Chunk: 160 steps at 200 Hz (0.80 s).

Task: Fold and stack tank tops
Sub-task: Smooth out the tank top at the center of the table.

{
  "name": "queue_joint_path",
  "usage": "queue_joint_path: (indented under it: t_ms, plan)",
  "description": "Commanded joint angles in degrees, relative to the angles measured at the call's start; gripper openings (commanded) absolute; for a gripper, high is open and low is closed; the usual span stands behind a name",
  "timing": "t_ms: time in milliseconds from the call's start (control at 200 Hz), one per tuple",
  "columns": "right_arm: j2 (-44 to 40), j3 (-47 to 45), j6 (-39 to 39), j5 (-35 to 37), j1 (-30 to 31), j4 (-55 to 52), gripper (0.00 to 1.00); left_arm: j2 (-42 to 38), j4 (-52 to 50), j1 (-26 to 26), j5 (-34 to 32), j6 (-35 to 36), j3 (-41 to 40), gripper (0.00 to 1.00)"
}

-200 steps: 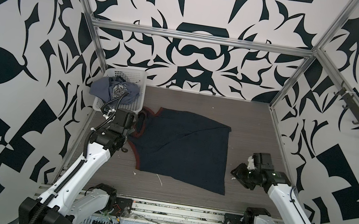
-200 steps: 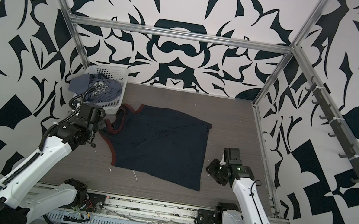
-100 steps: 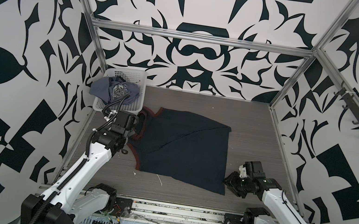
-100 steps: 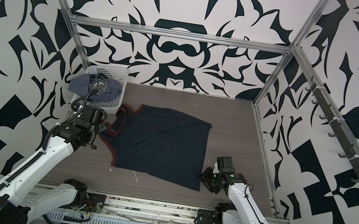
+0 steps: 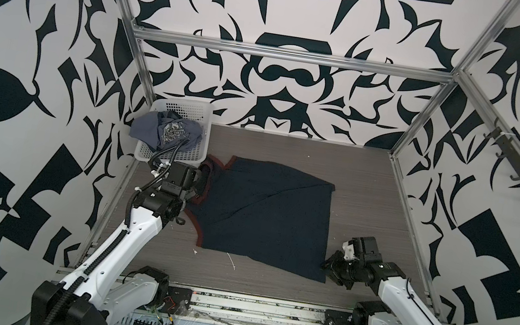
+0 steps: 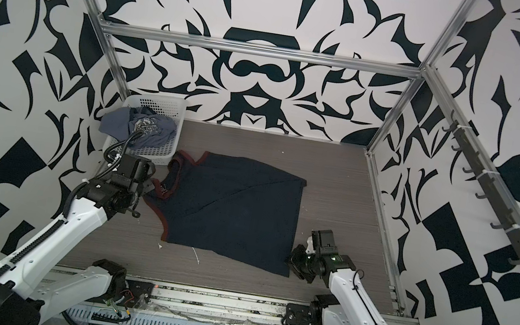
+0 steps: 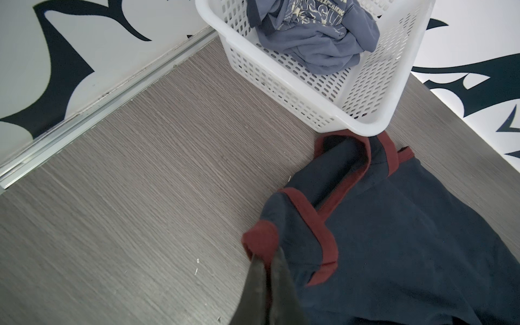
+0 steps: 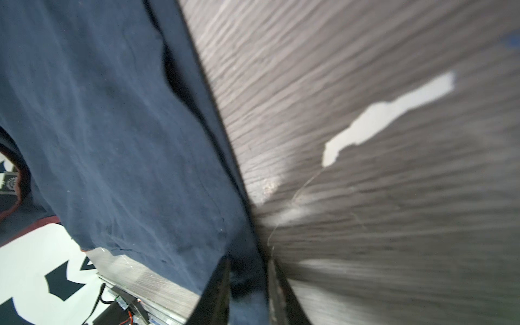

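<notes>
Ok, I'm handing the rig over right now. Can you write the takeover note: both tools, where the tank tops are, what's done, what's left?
Tools: the left tool is shut on a maroon-trimmed strap of the navy tank top. The right tool has its jaws apart around that top's near hem corner, not clamped.
Things: the navy tank top lies spread on the table with a diagonal crease. The grey-blue tank top is crumpled in the white perforated basket.
Done: nothing is folded or stacked.
Left: fold the navy one, take out and fold the grey-blue one, then stack them.
</notes>
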Motion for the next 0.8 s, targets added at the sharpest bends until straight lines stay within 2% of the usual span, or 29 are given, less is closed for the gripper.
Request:
queue_joint_path:
  t_ms: [0,475,665,795]
  plan:
    - [-1.86,2.24,0.51,-0.07,0.51,-1.09,0.24,0.27,-0.60,0.24,-0.18,-0.23,-0.61,0.00]
    - [-2.71,2.62,2.18,-0.93,3.47,0.32,0.22,0.77,-0.12,0.25,0.08,-0.40,-1.14,0.00]
    - [-3.23,4.18,1.94,0.44,5.63,-0.93,0.33,1.30,0.11,0.23,0.42,-0.56,-1.18,0.00]
    - [-3.05,3.94,2.56,-0.23,6.13,0.42,0.35,1.47,0.19,0.23,0.46,-0.57,-1.18,0.00]
